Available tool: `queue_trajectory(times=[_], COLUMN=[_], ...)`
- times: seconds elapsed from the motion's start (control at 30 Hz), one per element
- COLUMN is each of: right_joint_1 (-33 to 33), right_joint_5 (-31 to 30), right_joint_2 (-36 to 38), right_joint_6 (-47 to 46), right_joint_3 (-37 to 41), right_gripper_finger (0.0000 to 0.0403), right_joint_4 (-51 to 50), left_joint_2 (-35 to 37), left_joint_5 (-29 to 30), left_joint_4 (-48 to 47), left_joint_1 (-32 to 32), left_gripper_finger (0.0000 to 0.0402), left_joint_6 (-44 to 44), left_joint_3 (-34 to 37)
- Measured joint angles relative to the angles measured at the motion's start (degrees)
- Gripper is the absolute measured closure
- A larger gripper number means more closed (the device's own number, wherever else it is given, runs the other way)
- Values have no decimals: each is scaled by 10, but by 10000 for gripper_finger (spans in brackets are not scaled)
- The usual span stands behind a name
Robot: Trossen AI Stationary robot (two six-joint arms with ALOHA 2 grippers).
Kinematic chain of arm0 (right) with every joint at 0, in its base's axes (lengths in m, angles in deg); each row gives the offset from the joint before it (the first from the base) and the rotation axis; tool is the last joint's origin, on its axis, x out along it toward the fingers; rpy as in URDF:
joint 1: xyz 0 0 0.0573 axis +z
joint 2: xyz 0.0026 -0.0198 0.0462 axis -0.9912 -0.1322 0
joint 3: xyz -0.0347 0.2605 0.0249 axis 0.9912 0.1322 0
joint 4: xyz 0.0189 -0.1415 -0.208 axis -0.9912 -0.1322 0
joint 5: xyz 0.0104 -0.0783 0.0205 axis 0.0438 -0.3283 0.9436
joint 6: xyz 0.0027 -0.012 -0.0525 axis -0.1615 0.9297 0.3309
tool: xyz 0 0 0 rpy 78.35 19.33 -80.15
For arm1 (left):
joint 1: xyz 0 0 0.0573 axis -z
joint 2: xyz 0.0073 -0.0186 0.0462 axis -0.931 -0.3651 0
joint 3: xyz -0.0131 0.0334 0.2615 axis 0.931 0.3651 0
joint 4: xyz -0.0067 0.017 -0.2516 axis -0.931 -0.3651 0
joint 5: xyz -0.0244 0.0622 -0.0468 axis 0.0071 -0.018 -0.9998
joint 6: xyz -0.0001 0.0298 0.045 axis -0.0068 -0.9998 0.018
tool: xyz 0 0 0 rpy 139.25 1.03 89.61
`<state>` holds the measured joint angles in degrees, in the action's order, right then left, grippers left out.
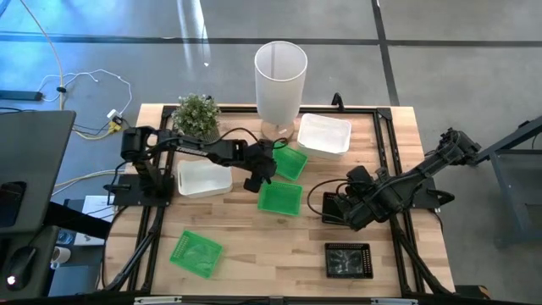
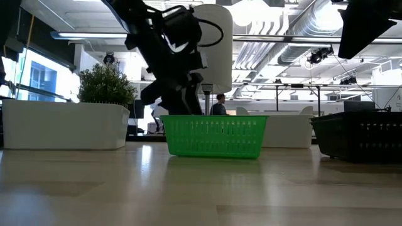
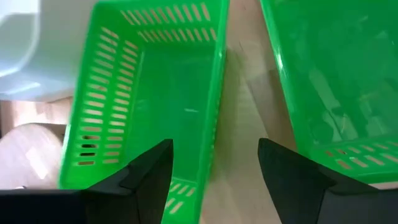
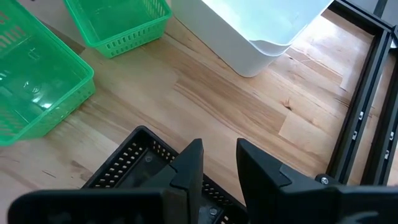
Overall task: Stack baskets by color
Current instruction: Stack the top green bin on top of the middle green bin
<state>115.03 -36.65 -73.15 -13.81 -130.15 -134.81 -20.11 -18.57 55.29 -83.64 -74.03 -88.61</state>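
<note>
You had the left gripper, jaws wide, straddling the green basket's thin wall (light, stiff, probably slippery mesh), while the right gripper hovered over a black basket.

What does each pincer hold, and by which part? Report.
Right pincer: nothing, hovering over a black basket. Left pincer: nothing, open over a green basket.

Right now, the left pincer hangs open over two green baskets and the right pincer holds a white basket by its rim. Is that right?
Not quite. The right pincer holds nothing; it hovers over a black basket, not a white one, as the right wrist view shows. The rest stands: the left pincer hangs open over two green baskets.
</note>
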Motion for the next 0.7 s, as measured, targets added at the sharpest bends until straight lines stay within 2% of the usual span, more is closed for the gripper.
queue_trajectory(times=[0.27, 0.7], right_joint_1=[0, 0], right_joint_5=[0, 2], right_joint_2=[0, 0], right_joint_6=[0, 0], right_joint_3=[0, 0], right_gripper_finger=[320, 320], right_joint_4=[7, 13], left_joint_2=[-17, -23], left_joint_5=[-1, -15], left_joint_4=[2, 1], left_joint_1=[-11, -26], left_gripper_finger=[191, 283], left_joint_6=[5, 20], left_joint_3=[0, 0])
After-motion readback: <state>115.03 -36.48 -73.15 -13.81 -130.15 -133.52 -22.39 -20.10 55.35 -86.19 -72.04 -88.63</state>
